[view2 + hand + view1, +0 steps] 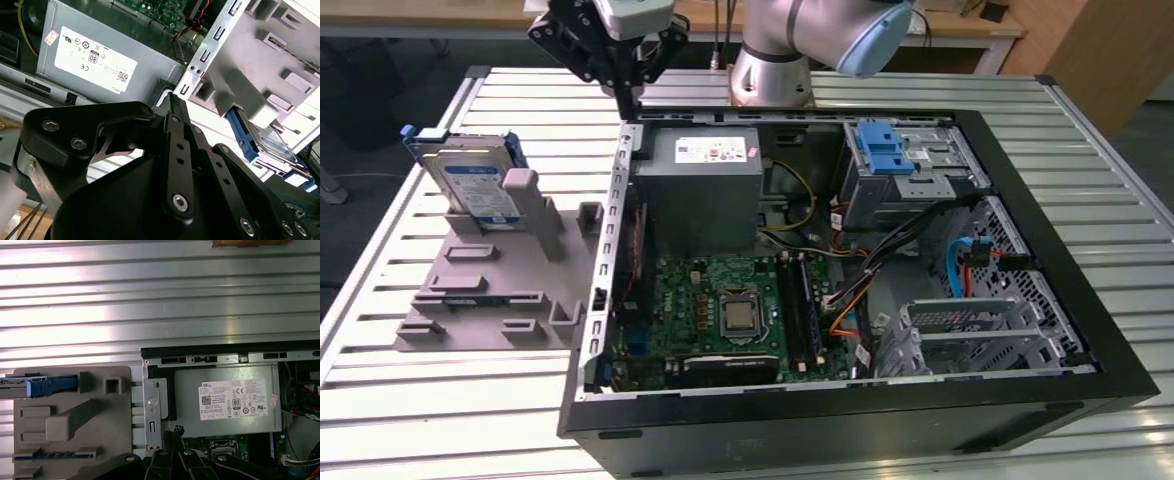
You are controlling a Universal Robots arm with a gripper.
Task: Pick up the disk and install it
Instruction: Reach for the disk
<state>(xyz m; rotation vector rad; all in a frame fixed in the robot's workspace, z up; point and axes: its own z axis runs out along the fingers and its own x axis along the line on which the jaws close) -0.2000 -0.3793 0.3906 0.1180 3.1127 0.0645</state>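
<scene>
The disk (471, 183) is stood upright in the grey fixture (480, 285) beside the open computer case (854, 425). The jaws, pressed together and empty, are seen above the case wall by the power supply (707, 190).

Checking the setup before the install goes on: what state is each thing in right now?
disk: standing on edge in the grey fixture, not gripped.
end effector: shut, holding nothing, hanging over the case's corner near the power supply.
computer case: lying on its side, side panel off, inside exposed.
</scene>
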